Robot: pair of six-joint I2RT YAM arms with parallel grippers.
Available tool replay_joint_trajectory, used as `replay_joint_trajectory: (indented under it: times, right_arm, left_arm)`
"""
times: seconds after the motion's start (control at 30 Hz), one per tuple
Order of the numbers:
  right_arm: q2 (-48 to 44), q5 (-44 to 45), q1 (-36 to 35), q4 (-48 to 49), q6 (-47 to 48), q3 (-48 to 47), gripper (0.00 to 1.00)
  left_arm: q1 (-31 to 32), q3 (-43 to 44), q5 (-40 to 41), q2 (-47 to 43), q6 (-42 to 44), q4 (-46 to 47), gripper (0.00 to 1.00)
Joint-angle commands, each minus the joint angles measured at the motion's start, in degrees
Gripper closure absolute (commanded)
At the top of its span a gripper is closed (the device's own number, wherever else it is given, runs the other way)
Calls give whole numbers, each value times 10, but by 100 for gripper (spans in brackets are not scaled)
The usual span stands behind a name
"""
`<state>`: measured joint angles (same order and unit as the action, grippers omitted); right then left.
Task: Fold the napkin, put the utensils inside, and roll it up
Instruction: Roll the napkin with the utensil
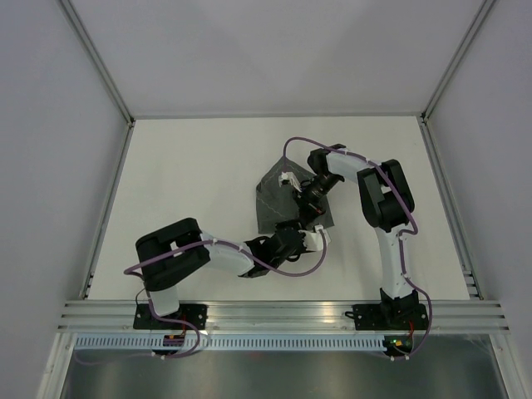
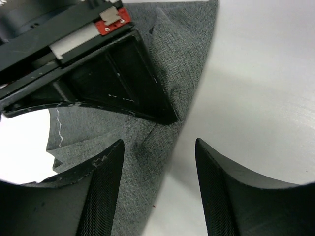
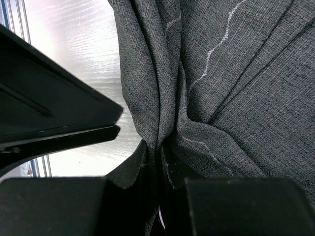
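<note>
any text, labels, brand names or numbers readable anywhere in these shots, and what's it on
No readable text in any view.
Small red plate in the left wrist view: two screws, no lettering visible.
White tags in the top view: too small to read.
Napkin: only a pale stitched line, no label.

The napkin (image 1: 268,199) lies partly hidden under the right claw (image 1: 312,221) and left claw (image 1: 311,238) from above.
</note>
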<state>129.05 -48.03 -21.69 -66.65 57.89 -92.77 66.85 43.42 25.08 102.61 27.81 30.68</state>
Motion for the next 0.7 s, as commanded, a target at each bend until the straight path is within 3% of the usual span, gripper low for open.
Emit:
replay_joint_trajectory:
  times: [0.0,0.23,0.33,0.67]
  right_arm:
    - [46,89,2,7,34,8,83]
    - [54,89,2,-2,35,-1,83]
    - [59,87,2,-11,39,-9,83]
    - [73,87,3,-29,42,-29,83]
  left_arm:
    - [-10,25,-18,21,44,-11,35]
    - [-38,36,-67,25,29,-68,36]
    - [-44,44,-90,33,32,-96,42]
    - [-58,74,-153,71,5,-168,43]
